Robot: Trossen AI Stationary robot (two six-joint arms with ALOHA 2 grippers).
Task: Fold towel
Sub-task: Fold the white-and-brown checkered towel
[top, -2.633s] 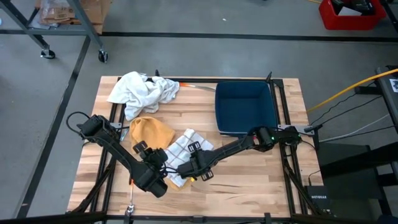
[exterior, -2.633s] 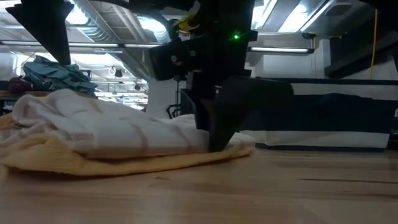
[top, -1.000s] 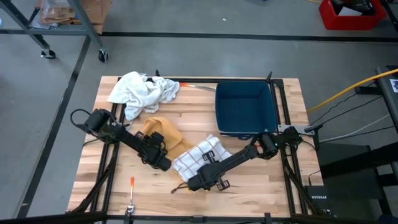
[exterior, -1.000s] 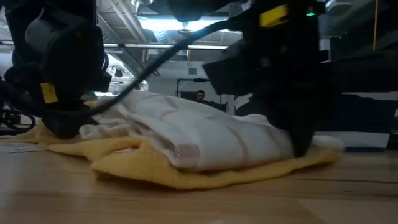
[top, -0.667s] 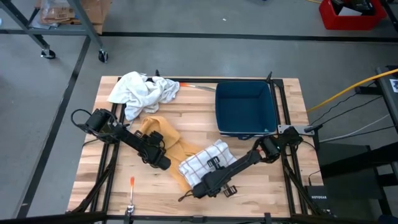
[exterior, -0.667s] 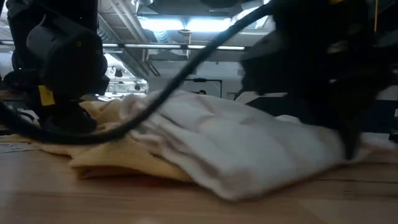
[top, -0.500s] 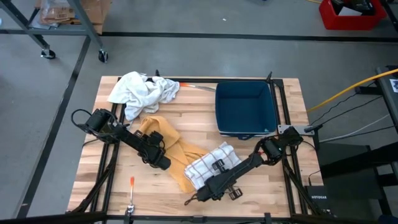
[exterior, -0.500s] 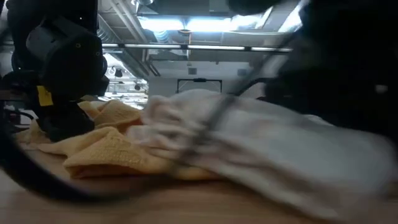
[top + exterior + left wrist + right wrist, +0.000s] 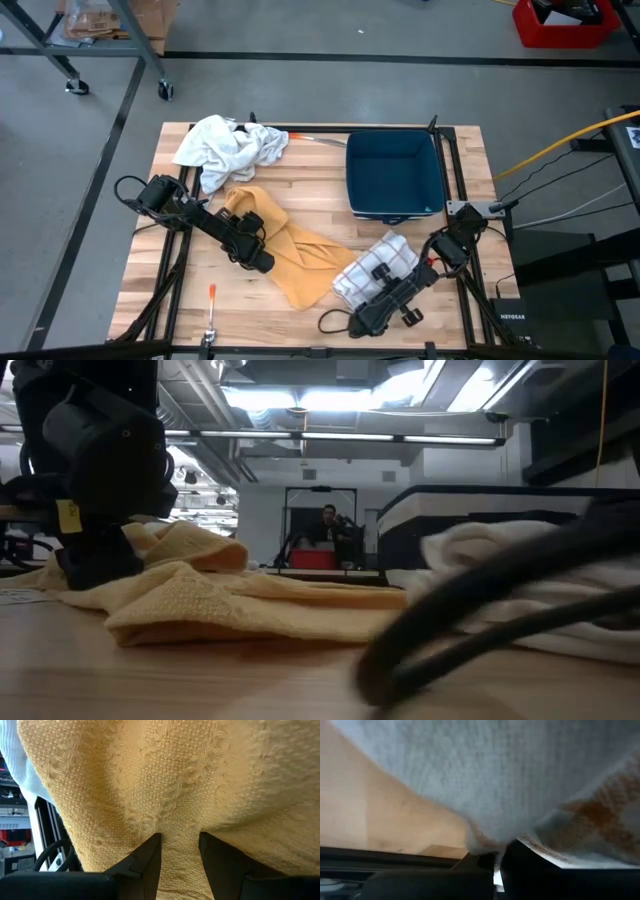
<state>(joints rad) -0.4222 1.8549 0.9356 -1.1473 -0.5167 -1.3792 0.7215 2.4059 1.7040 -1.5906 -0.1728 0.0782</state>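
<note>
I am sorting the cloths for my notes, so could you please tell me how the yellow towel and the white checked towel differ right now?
The yellow towel is plain with a coarse weave; the checked towel is white with dark grid lines. The yellow towel lies spread toward the table's middle, under the left gripper; the checked towel is nearer the right edge. The right gripper is shut on the checked towel. The yellow towel is crumpled, the checked one folded.

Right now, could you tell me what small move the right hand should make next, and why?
Probably stay shut and keep drawing to the right: the right hand is shut on the checked towel, which is not yet well clear of the yellow towel that the left hand pins.
</note>
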